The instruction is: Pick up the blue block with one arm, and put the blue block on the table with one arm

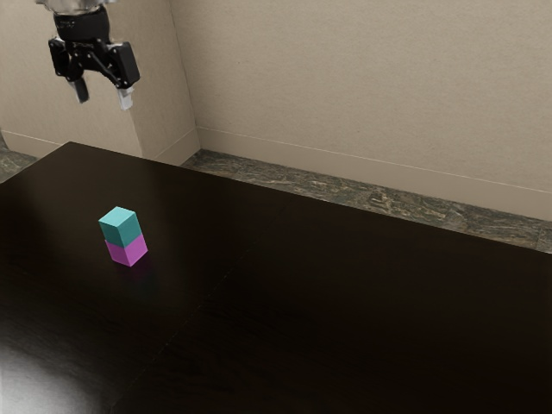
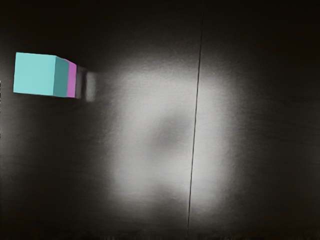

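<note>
Currently the blue block [image 1: 119, 226] sits on top of the pink block [image 1: 128, 250], the two stacked on the dark table [image 1: 345, 302]. The gripper [image 1: 103, 99] hangs in the air, well apart from the stack, its two fingers spread with a gap between them and nothing held there.

Soft, even light is falling on the beige wall [image 1: 362, 86], while the dark table [image 1: 345, 302] is staying dim, with pale glare spreading at the exterior view's lower left corner. In the wrist view, a broad, hazy reflection is whitening the tabletop's middle, a soft grey shadow is lying inside it, and the outer parts are sinking into near-black.
</note>
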